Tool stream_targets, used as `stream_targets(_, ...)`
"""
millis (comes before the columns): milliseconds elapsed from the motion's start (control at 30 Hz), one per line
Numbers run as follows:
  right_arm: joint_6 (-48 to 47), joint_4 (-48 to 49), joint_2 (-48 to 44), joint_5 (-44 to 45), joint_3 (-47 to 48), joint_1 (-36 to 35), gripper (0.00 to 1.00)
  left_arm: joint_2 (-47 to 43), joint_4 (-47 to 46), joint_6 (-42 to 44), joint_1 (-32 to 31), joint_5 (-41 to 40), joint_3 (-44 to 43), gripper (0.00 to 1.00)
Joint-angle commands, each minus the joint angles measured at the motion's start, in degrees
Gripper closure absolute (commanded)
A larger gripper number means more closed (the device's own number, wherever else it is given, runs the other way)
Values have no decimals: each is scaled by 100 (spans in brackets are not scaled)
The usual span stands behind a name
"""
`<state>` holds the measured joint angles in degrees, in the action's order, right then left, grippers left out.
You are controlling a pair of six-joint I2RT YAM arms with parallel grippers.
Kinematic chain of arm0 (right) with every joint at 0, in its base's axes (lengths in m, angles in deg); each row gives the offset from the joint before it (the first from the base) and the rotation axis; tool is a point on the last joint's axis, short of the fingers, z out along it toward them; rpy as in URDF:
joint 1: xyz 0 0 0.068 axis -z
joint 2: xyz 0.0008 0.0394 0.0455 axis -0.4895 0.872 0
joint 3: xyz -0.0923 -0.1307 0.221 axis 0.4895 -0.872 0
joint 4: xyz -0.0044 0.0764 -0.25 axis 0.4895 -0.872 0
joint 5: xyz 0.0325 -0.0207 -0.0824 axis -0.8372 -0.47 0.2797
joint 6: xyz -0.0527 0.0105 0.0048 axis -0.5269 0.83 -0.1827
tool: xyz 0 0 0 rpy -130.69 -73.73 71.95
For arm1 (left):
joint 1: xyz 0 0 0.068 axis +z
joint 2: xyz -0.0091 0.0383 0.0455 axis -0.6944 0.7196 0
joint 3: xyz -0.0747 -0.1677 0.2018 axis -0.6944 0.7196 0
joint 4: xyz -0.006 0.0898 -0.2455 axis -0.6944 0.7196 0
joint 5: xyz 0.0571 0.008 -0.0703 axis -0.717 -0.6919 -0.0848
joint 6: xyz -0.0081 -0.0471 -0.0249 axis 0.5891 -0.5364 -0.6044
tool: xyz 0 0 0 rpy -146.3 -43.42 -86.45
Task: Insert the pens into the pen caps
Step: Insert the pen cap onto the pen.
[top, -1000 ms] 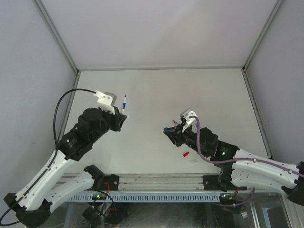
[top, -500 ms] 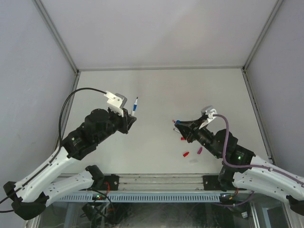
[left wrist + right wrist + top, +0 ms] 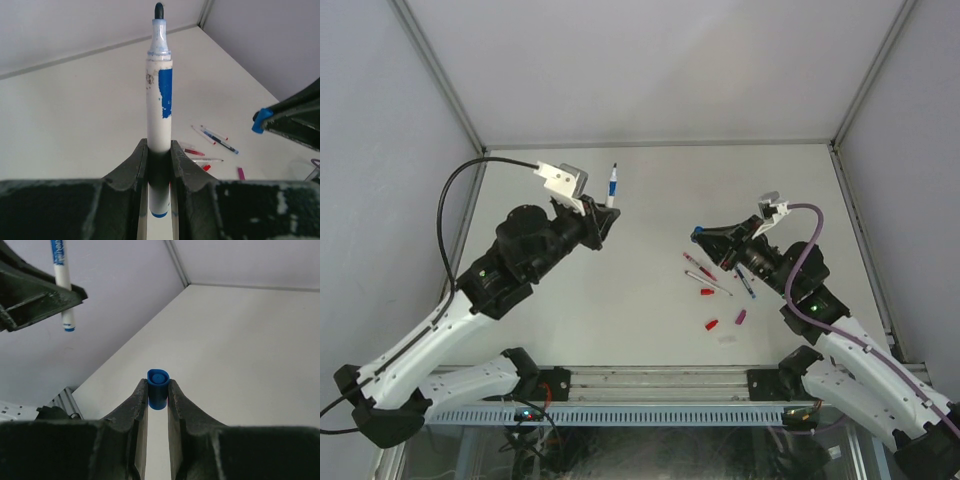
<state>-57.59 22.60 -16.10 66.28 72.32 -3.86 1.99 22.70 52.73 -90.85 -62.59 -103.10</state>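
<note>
The top view gives you the layout. The left tool [image 3: 601, 222] is left of centre with a blue pen [image 3: 612, 185] sticking out toward the top of the frame. The right tool [image 3: 704, 237] is right of centre, well apart from it, with a blue cap [image 3: 697, 233] at its tip.

Only this view shows you the full scatter on the surface [image 3: 650, 190] just below the right tool: loose pens [image 3: 710, 282], two red caps [image 3: 712, 325] and a magenta cap [image 3: 740, 317] lower down.

The wrist views give you the grips, which are too small to read from above. On the left wrist, the tool is closed narrowly on the pen's white barrel. The uncapped dark tip points up the frame, and the blue end shows low between the fingers. On the right wrist, the tool is pinched on the sides of the cap, which pokes just past the fingertips. The left tool and its pen show in the upper left corner of that frame.
</note>
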Motion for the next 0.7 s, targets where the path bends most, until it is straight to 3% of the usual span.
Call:
stream_targets(0, 190, 646, -59, -266, 289, 38, 100, 343, -608, -80, 38, -71, -642, 100)
stream_targets(400, 596, 1566, 207, -219, 312, 30, 100, 16, -577, 374, -168, -29, -109, 100)
stream_targets(667, 374, 1146, 159, 36, 773, -266, 100, 198, 165, -113, -366, -8, -772, 100)
